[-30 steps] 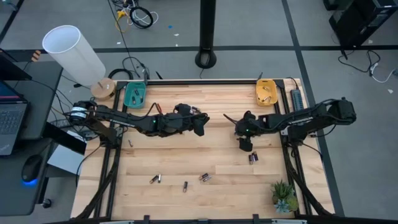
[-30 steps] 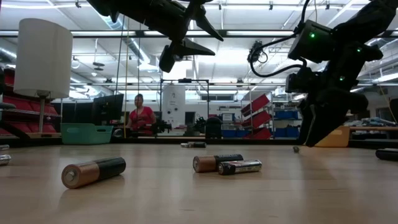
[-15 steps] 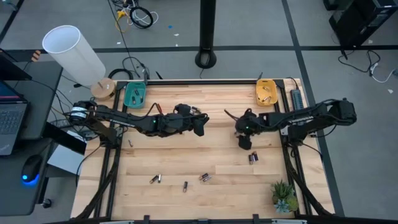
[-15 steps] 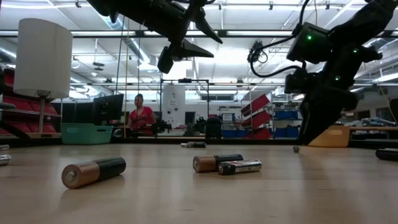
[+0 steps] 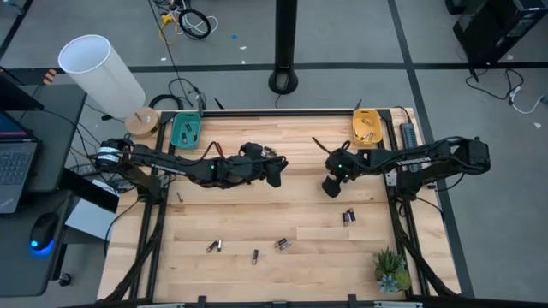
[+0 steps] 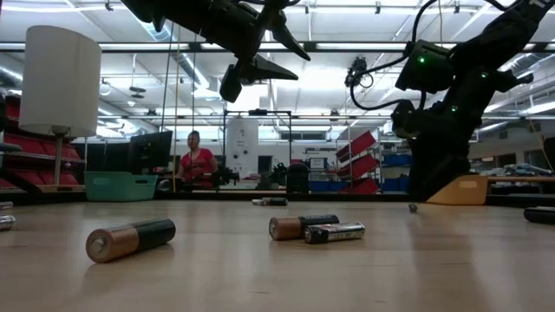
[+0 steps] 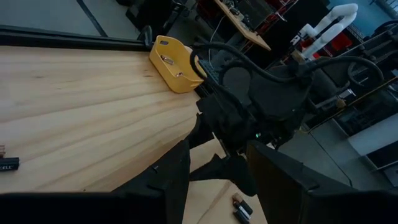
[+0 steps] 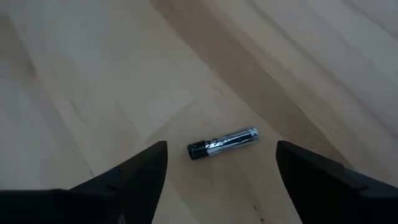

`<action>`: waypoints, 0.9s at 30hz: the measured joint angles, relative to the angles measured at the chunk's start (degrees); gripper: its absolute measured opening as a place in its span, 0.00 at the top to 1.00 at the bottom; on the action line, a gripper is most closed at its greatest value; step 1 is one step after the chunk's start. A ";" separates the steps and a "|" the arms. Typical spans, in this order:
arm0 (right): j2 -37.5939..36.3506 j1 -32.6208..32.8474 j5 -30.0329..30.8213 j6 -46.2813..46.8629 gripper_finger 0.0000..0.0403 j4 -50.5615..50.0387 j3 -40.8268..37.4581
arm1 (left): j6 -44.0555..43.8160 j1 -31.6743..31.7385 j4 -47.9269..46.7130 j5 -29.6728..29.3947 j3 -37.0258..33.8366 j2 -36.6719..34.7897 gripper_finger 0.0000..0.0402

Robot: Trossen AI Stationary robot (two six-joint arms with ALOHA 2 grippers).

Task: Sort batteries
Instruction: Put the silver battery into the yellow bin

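One battery [image 8: 222, 143] lies flat on the table between your right gripper's [image 5: 330, 186] spread fingers, lined up end to end with them. I'd turn the wrist so they close across its body, then drop straight down. Since a second ago that gripper has slid away from the pair [image 5: 348, 216] toward the orange tray [image 5: 367, 128]; your left gripper [image 5: 276, 171], also spread, hangs mid-table unchanged.

White lamp [image 5: 101, 73], teal tray [image 5: 185, 131], orange tray [image 5: 367, 127], small plant [image 5: 390, 269] around the wooden table [image 5: 257, 205].
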 joint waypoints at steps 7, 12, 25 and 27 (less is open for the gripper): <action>0.11 1.09 5.64 2.42 0.26 0.46 0.00 | -0.02 0.00 -0.01 -0.02 0.00 0.00 0.57; 4.06 1.67 5.99 2.03 0.29 3.55 0.02 | 0.05 0.00 -0.07 -0.04 0.00 0.00 0.57; 7.54 3.83 7.07 3.99 0.47 2.93 0.25 | 0.17 0.00 0.02 -0.04 0.00 0.00 0.57; 7.45 4.10 6.86 4.08 0.55 2.97 0.22 | 0.17 0.00 0.01 -0.04 0.00 0.00 0.57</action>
